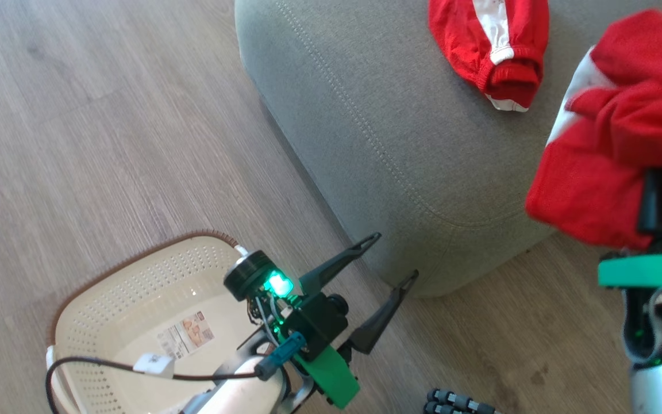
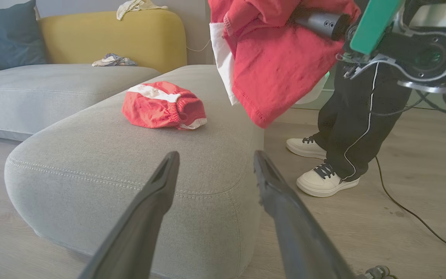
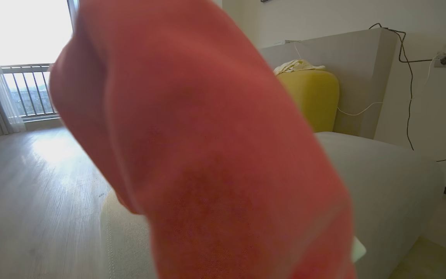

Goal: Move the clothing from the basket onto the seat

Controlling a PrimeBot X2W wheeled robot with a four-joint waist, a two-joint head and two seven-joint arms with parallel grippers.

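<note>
right claw point(image 1: 654, 198), clamped on a red garment point(image 1: 612, 144) at the edge of the seat point(image 1: 400, 144): carry it well over the seat before releasing; left claw point(image 1: 395, 255) wide, empty.

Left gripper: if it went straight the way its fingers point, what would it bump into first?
Probably the seat. In the left wrist view the left gripper, jaws open, aims at its rounded grey end, with nothing between. Exact depth is unclear.

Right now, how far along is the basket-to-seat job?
Done: one red garment lies on the seat, and the basket looks empty down to its label. In hand: the right gripper is shut on a second red garment near the seat's edge. Left: lay it down. The left gripper is open.
</note>
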